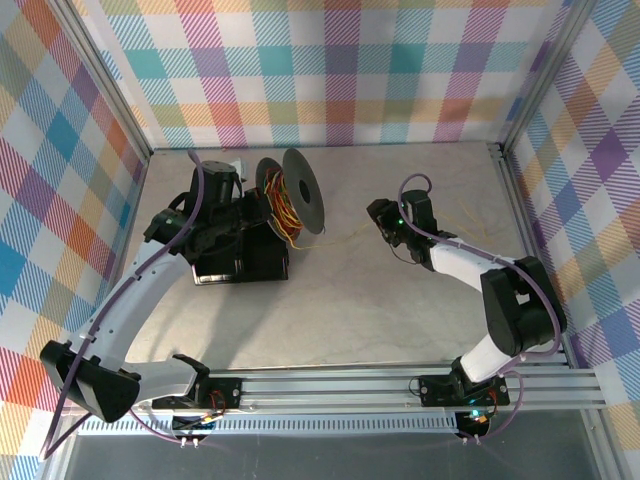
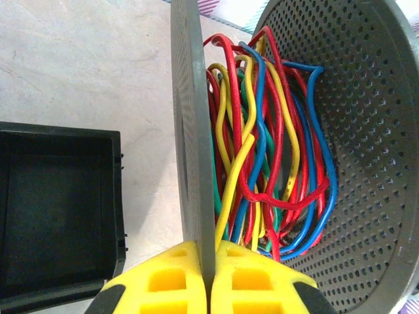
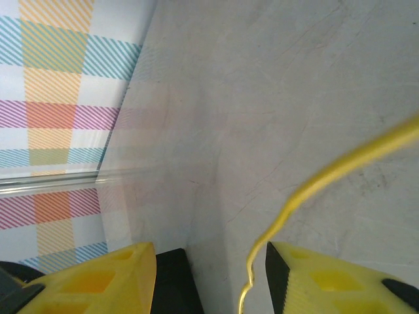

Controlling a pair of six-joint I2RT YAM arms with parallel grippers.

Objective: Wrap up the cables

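Top external: high, near edge, over whole table [image 1: 400, 320].
Left wrist: close on spool [image 2: 366, 163], shared overhead.
Right wrist: low along yellow cable [image 3: 340, 163].

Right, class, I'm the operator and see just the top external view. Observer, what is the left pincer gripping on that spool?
Observer: The left pincer is shut on the edge of the near disc, a thin grey plate.
Operator: What colours are the cables wound there?
Observer: The cables are red, yellow, blue and green, loosely tangled between the two discs.
Operator: And the right pincer?
Observer: The right pincer stands open, with the yellow cable running through the gap, not clamped.
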